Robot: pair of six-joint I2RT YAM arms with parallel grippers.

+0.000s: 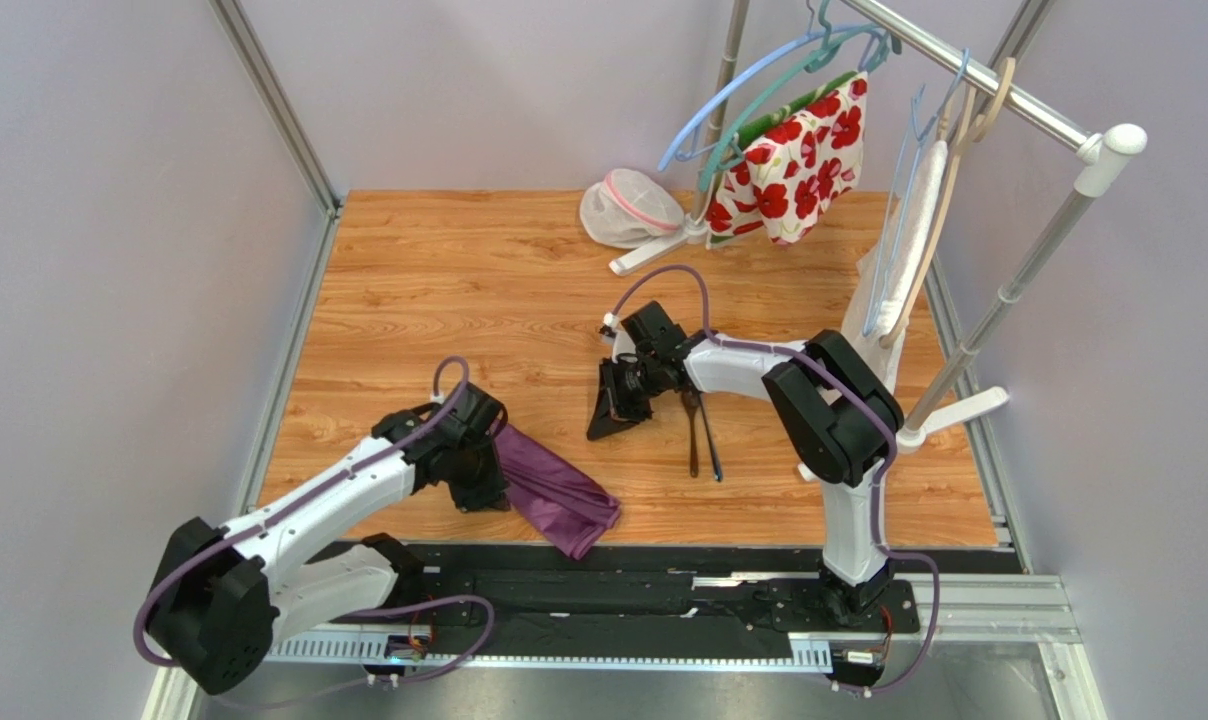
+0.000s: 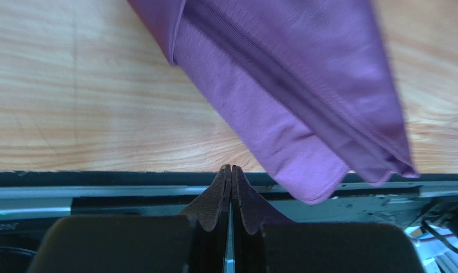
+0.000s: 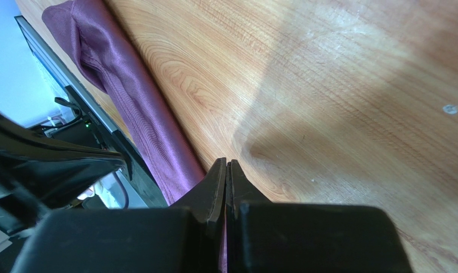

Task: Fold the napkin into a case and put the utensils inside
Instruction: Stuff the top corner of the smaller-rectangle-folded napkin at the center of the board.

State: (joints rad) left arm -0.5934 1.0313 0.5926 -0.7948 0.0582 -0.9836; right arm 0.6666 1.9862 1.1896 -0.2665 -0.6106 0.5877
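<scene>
Two slim dark utensils [image 1: 700,432] lie parallel, long axis near-far, by right gripper [image 3: 227,165]: closed, empty. Folded plum cloth napkin [image 1: 559,489] runs diagonally, near end overhanging wooden table [image 1: 460,285]; left gripper [image 2: 229,170] closed, gripping nothing we see. Utensil heads unreadable.

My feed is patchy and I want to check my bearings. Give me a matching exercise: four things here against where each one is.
Things: 1 napkin; 2 utensils; 3 flowered cloth; 4 mesh pouch.
Places: A hanging from the rack; B far end of the table; C near edge, by the left gripper; D beside the right arm.
Pairs: 1-C; 2-D; 3-A; 4-B.
</scene>
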